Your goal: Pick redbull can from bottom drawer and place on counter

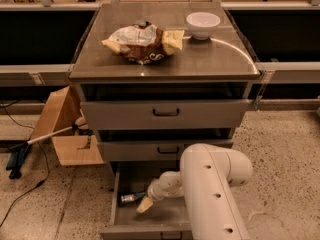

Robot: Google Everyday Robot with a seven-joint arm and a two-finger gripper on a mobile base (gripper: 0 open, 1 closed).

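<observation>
Grey glossy steel counter [210,59] tops the drawer cabinet. On it a crumpled yellow, brown and white snack bag [142,41] lies left of centre, and a small white bowl [202,24] stands at the far right, apart from the bag. Below, two shallow grey drawers with black handles [166,113] are partly pulled out. The deep grey bottom drawer [114,204] stands open toward the near side.

Inside it the slim blue-and-silver redbull can [130,198] lies on its side near the left wall. The white robot arm [210,194] reaches in from the right, its tan-tipped gripper [144,204] low in the drawer just beside the can's right end. The gripper is spread; whether it touches the can cannot be told.

Speckled stone floor [285,149] surrounds the cabinet. An open brown cardboard box [62,129] sits to the left, with a black cable [22,199] nearby.
</observation>
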